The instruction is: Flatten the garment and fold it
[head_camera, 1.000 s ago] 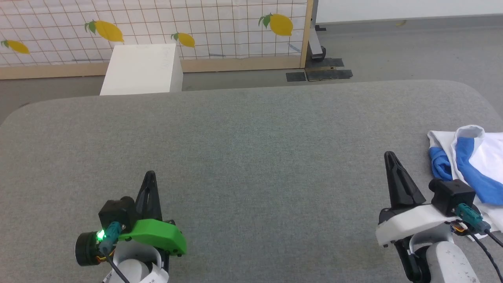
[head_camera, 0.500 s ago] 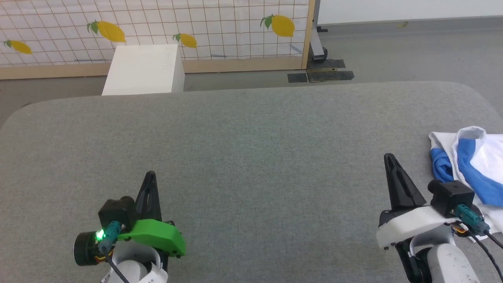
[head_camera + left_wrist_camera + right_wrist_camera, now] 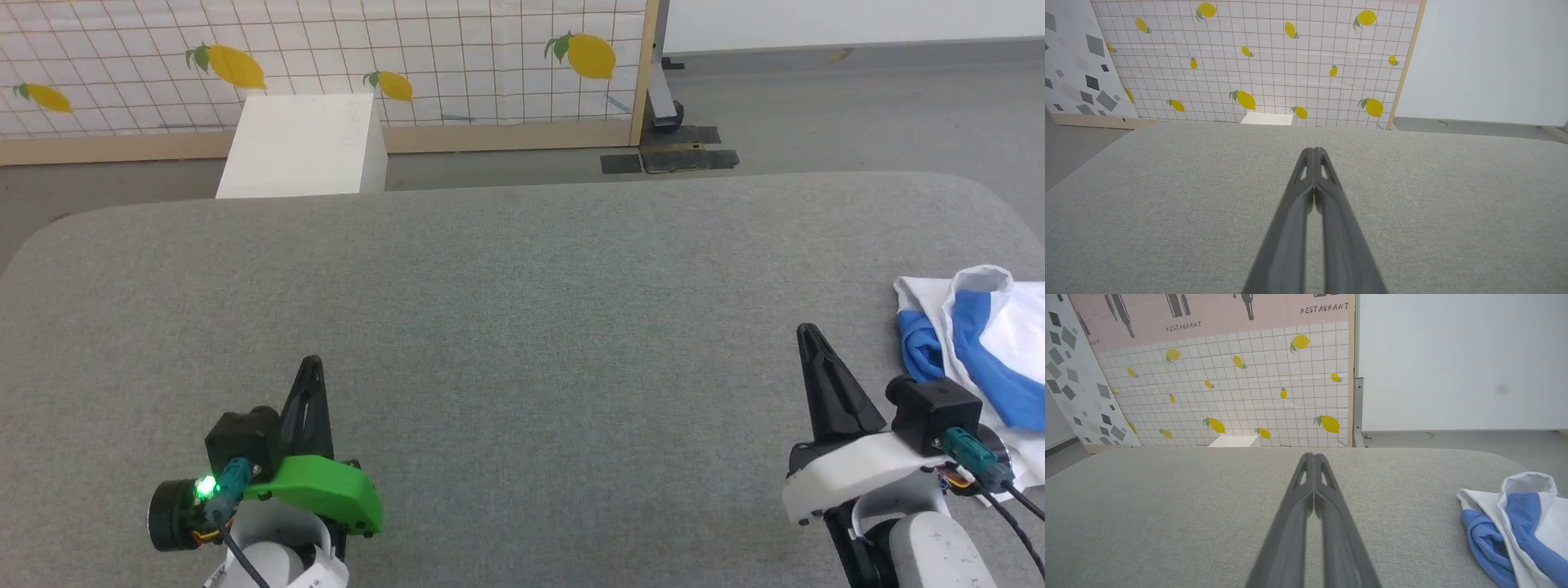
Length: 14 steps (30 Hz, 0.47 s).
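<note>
Because the garment (image 3: 992, 343) lies bunched at the far right of the worktop (image 3: 522, 327), I treat its bearing from the right end effector (image 3: 807, 329) as the governing relation. In the head view the heap sits to the right of that end effector's fingertips and about level with them, near but not touching. In the right wrist view it occupies the lower right corner, well off the finger axis. The left end effector (image 3: 313, 361) is well apart from it, with the bare width of the worktop between them. I therefore judge the right arm to be the nearer one and the likelier to reach first.

Long axis: I cannot establish one. The cloth is crumpled, with white folds wrapped over blue ones, and it runs past the frame edge in both views.

Pose: both arms hover well above the table top at the near edge of the worktop. Their fingers point straight ahead towards the lemon-print panel (image 3: 408, 49) and run roughly parallel to each other. Each end effector has its two fingers pressed together at the tips and pinches nothing.

Judgement: the right wrist would need to swing rightward, and its fingers to part, before any hold on the cloth is possible. Flattening has not begun.
</note>
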### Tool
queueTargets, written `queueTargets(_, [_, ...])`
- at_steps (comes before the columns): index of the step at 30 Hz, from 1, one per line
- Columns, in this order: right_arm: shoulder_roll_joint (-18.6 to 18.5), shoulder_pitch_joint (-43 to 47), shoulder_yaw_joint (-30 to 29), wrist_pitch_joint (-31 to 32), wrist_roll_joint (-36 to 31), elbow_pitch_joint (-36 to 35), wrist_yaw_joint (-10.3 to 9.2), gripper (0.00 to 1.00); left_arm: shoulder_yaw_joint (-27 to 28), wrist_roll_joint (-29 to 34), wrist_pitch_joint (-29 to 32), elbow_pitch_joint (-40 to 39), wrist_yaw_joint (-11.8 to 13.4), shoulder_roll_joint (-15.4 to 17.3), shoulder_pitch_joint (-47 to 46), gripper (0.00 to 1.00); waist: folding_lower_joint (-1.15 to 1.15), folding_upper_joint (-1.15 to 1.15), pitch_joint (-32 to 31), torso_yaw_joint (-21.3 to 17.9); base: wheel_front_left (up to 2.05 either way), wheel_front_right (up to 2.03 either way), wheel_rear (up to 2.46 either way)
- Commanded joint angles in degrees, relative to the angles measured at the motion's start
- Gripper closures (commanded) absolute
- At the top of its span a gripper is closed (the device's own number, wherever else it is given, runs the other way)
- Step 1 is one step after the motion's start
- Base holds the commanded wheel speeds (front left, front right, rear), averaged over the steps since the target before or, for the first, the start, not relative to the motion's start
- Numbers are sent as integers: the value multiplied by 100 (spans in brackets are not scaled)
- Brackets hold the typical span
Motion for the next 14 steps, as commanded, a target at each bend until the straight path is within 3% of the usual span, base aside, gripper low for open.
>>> queueTargets(1, [3,101,-4,38,-65,-67,-4,100,33,79,31,-55,-39,-17,118,100,0,0,-2,3,0,0,0])
queueTargets(14, [4,188,-7,178,-197,-227,-5,100,98,229,183,-198,-97,-35,181,100,0,0,-16,29,0,0,0])
